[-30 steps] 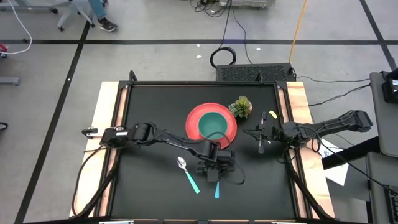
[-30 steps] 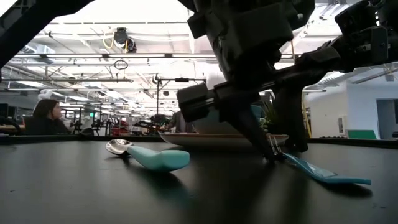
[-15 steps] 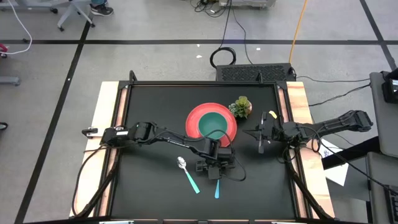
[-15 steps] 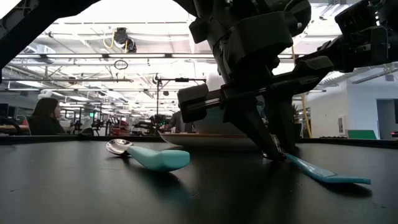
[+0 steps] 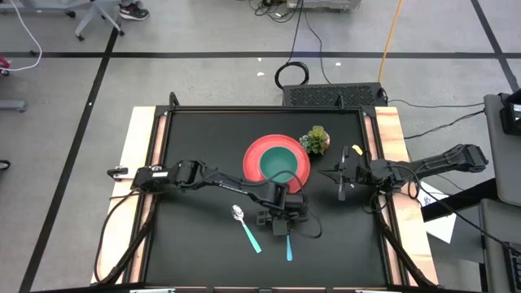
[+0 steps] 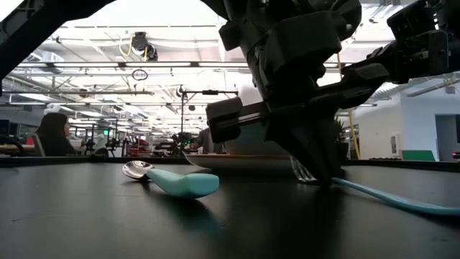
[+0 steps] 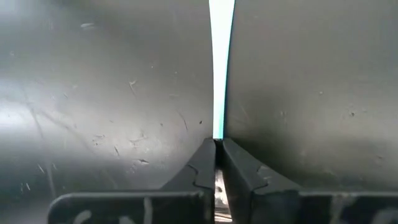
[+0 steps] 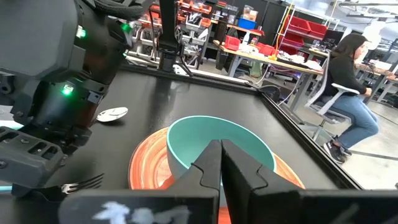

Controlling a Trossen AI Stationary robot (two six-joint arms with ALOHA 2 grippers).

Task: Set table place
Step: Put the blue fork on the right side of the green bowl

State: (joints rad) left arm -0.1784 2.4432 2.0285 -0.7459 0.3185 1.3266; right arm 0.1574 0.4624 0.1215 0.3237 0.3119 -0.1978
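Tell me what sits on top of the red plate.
A teal bowl sits on the red plate, covering its middle. From above the bowl looks empty. The plate surface under the bowl cannot be seen. A small green plant stands beside the plate, not on it.

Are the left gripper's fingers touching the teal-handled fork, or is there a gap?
Touching. In the left wrist view the left gripper has both fingers pressed onto the fork, with no gap; the low view shows the tines beside the fingertips.

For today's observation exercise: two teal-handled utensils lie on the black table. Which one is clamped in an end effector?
The fork, right of the spoon. The left end effector has shut on its neck; the spoon lies free, untouched.
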